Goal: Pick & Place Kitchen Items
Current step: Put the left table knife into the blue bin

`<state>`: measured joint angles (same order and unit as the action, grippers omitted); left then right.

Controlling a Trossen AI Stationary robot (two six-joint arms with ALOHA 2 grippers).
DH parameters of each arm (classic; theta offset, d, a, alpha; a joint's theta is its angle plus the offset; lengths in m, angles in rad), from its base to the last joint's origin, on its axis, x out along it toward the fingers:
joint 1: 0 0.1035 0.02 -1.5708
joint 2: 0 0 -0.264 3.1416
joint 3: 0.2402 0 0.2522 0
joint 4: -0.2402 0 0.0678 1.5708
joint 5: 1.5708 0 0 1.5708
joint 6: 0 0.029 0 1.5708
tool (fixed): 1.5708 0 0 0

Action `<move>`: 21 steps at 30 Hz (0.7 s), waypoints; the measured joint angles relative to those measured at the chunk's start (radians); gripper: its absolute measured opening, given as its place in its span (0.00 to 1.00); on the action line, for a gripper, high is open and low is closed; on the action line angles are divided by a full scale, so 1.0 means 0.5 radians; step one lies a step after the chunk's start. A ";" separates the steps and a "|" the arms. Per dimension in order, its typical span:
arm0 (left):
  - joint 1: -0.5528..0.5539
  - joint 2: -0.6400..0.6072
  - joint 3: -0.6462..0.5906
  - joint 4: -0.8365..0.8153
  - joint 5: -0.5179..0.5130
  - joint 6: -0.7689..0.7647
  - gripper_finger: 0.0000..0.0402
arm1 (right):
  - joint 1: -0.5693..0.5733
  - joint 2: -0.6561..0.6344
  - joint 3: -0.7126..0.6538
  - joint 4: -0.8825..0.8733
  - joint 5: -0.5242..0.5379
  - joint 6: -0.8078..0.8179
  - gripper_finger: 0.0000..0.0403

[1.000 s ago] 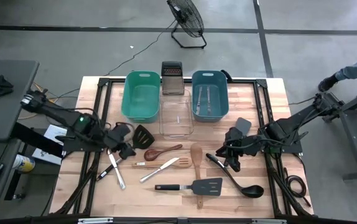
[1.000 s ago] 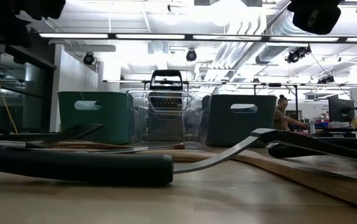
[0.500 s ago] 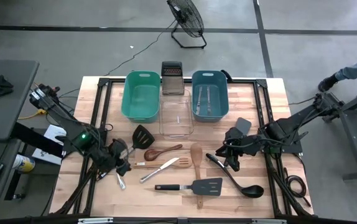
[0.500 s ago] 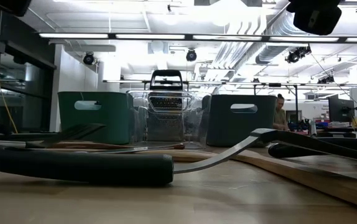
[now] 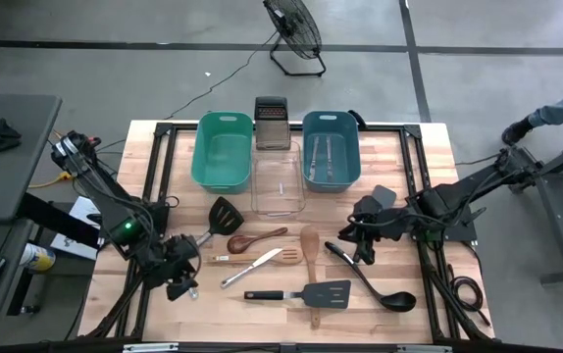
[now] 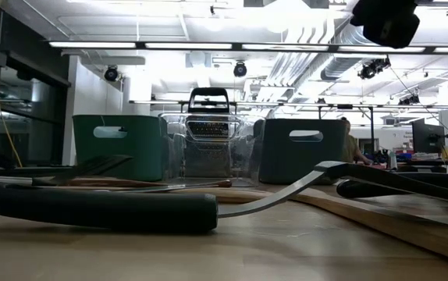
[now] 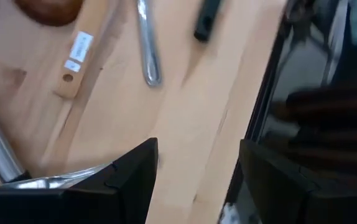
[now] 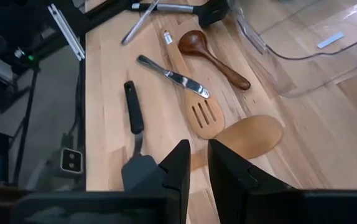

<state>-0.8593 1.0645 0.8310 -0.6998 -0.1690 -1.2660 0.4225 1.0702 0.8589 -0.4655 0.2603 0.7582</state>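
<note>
Kitchen items lie on the wooden table: a small black turner (image 5: 225, 213), a brown spoon (image 5: 257, 238), a slotted wooden spatula (image 5: 252, 258), a silver knife (image 5: 252, 268), a wooden spatula (image 5: 309, 248), a large black turner (image 5: 306, 292) and a black ladle (image 5: 375, 284). My left gripper (image 5: 179, 282) stands open over the near left of the table, with bare wood between its fingers (image 7: 135, 171). A silver utensil (image 7: 1, 155) shows beside one finger. My right gripper (image 5: 353, 247) hovers shut above the ladle's handle end, holding nothing. My left gripper has the silver utensil (image 7: 60, 180) below the outer side of one finger. Whether the finger touches it, I cannot tell; the gripper's own body hides the spot.
At the far edge stand a teal tub (image 5: 225, 149), a clear tub (image 5: 278, 186), a blue tub (image 5: 331, 147) with silver utensils in it, and a steel grater (image 5: 272, 123). Another black turner (image 5: 383, 198) lies by the right arm. The near edge runs close beside my left gripper.
My left gripper has swung from beside the small black turner toward the table's near edge and a little left, rolling as it went. It now covers the silver utensil that lay in plain sight on the table before.
</note>
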 joint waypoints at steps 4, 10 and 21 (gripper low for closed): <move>0.002 0.000 0.000 -0.013 0.129 0.256 0.56 | 0.000 0.000 -0.001 -0.008 0.000 -0.004 0.12; 0.002 0.000 0.000 -0.011 0.172 0.439 0.56 | 0.000 0.000 -0.001 -0.007 -0.001 -0.005 0.12; 0.003 0.001 0.000 -0.021 0.362 0.827 0.56 | 0.000 0.000 -0.001 -0.005 -0.011 -0.003 0.12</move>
<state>-0.8577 1.0648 0.8310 -0.7102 0.0119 -0.8526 0.4225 1.0702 0.8585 -0.4683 0.2550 0.7568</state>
